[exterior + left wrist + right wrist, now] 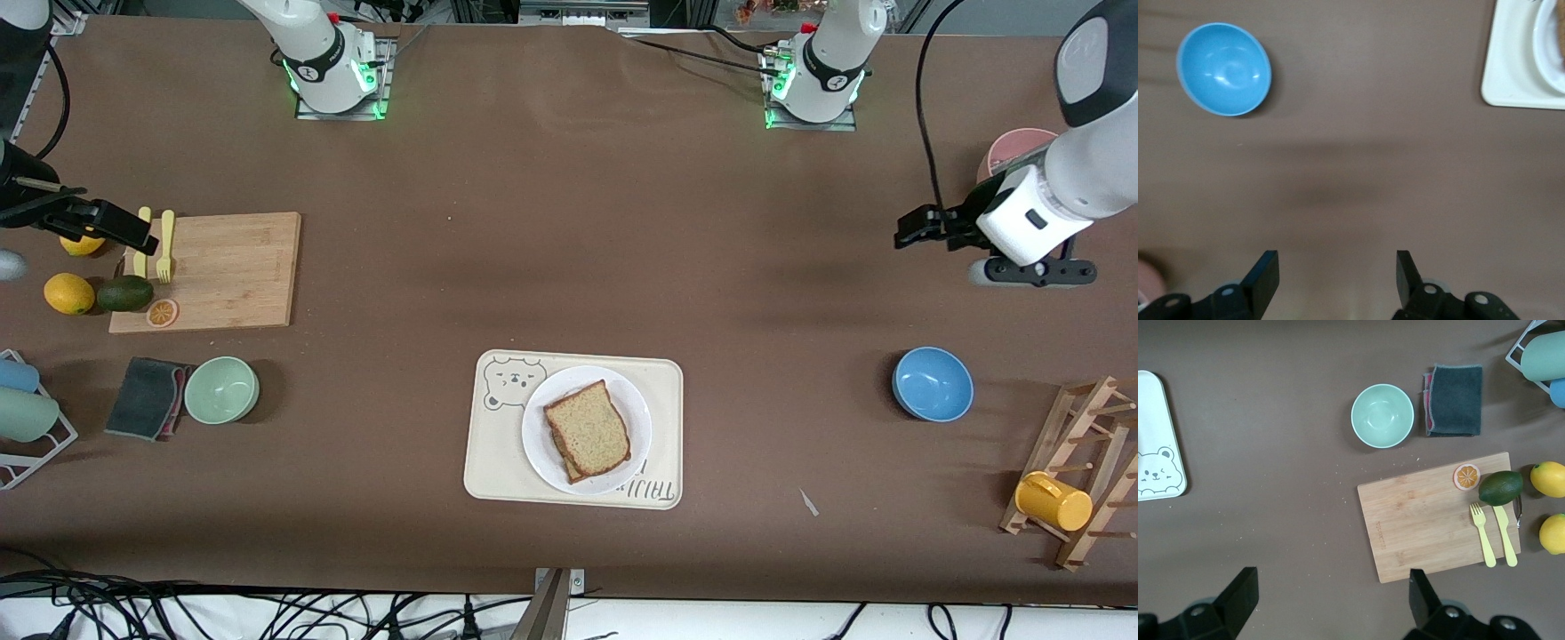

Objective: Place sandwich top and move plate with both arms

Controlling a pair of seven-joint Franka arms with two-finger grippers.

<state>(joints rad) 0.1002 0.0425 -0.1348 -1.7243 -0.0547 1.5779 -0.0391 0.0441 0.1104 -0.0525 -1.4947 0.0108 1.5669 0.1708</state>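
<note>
The sandwich top (pixel 589 427), a light-brown bread slice with a darker crust, lies on another slice on the white plate (pixel 636 402). The plate sits on the cream bear tray (pixel 498 462) near the table's front middle. My left gripper (pixel 911 229) is open and empty, up over the bare table at the left arm's end; its wrist view (pixel 1337 267) shows the tray corner (pixel 1511 67) and the plate rim (pixel 1546 47). My right gripper (pixel 133 233) is open and empty over the cutting board's edge; its wrist view (pixel 1333 587) shows the tray end (pixel 1155 440).
A blue bowl (pixel 932 384) and a wooden rack with a yellow mug (pixel 1053 500) stand toward the left arm's end. A cutting board (pixel 222 267) with a yellow fork and knife, lemons, an avocado, a green bowl (pixel 221 389) and a dark cloth (pixel 147 397) lie toward the right arm's end.
</note>
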